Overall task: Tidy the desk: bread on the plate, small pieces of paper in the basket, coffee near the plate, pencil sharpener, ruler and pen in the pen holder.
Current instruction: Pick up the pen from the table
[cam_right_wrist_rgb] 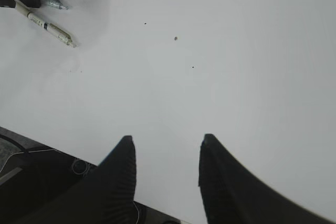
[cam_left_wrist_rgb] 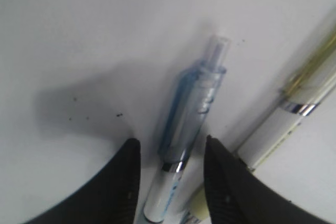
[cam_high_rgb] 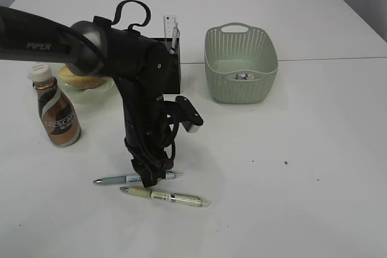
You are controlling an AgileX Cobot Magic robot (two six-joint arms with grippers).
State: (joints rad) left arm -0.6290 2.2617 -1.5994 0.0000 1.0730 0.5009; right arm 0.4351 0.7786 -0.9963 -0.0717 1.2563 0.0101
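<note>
Nearest the front edge of the bench (cam_high_rgb: 314, 149) lies the cream pen (cam_high_rgb: 164, 196), flat and pointing along that edge. Just behind it, almost parallel, lies the blue-barrelled pen (cam_high_rgb: 115, 179), partly covered by the left tool (cam_high_rgb: 150, 176), which is down on it. In the left wrist view the two black fingers (cam_left_wrist_rgb: 118, 182) stand either side of the clear blue barrel (cam_left_wrist_rgb: 191, 111) with slim gaps visible, so the tool is narrowed around the pen but not clamped on it; the cream pen (cam_left_wrist_rgb: 294, 114) runs close along the right finger.

Toward the left edge stands the coffee bottle (cam_high_rgb: 55, 108), upright, with the bread (cam_high_rgb: 84, 80) on the pale plate (cam_high_rgb: 104, 90) just behind it. Farther back, near the middle, the pen holder (cam_high_rgb: 172, 46) carries the ruler (cam_high_rgb: 169, 27). Right of it sits the green basket (cam_high_rgb: 240, 67) with a small scrap of paper (cam_high_rgb: 242, 77) inside.

The right tool (cam_right_wrist_rgb: 165, 174) hangs over bare bench near the front right corner, fingers parted and holding nothing.
</note>
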